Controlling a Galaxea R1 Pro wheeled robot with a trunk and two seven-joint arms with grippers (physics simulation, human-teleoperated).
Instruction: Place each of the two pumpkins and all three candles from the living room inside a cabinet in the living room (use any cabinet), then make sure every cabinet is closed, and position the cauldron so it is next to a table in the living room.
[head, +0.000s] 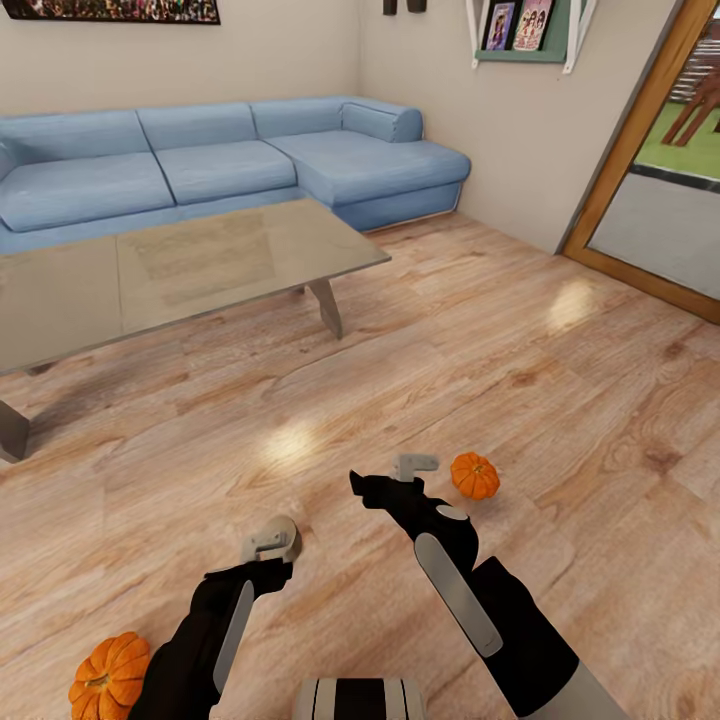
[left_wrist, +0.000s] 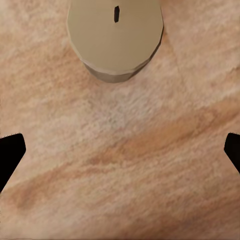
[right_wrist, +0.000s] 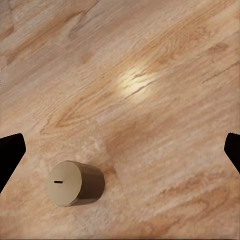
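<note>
A small pumpkin (head: 475, 476) sits on the wooden floor just right of my right gripper (head: 417, 466), which is open and empty. A larger pumpkin (head: 108, 680) lies at the lower left, beside my left forearm. My left gripper (head: 264, 546) hangs open over the floor, with a beige candle (head: 283, 530) standing right by its fingertips. In the left wrist view that candle (left_wrist: 115, 38) stands upright just beyond the open gripper (left_wrist: 120, 155), not between the fingers. The right wrist view shows an upright candle (right_wrist: 75, 183) on the floor, off to one side of the open gripper (right_wrist: 120, 155).
The glass-topped table (head: 180, 270) stands ahead on the left, with a blue corner sofa (head: 230, 160) behind it against the wall. A wood-framed glass door (head: 660, 200) is at the right. Wooden floor stretches between the table and my arms.
</note>
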